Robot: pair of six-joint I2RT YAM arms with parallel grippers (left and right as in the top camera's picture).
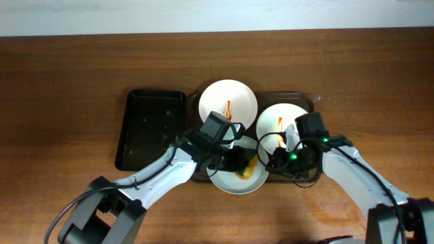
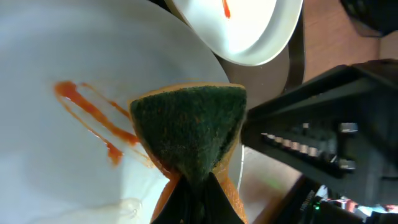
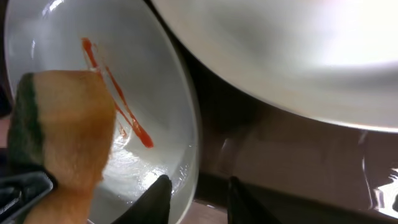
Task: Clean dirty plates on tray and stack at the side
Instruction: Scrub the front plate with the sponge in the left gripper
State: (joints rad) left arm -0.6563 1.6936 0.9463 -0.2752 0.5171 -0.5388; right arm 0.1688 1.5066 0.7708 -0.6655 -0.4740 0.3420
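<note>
Three white plates lie on the dark-brown tray [image 1: 308, 100]: a far one [image 1: 228, 102], a right one [image 1: 278, 118], and a front one [image 1: 227, 184]. Each shows an orange-red sauce streak. My left gripper [image 1: 241, 163] [image 2: 198, 202] is shut on a sponge [image 2: 186, 134] with an orange body and a green scouring face. The sponge is held over the front plate [image 2: 43, 68] beside the streak. My right gripper [image 1: 277, 161] [image 3: 198, 199] is open and straddles the front plate's [image 3: 158, 68] right rim, one finger inside and one outside. The sponge [image 3: 71, 124] also shows in the right wrist view.
A narrower black tray [image 1: 150, 129] lies to the left of the brown tray. Bare wood-grain tabletop [image 1: 61, 102] surrounds both trays. The right plate [image 3: 298, 50] lies close beside my right gripper. The two arms are close together over the front plate.
</note>
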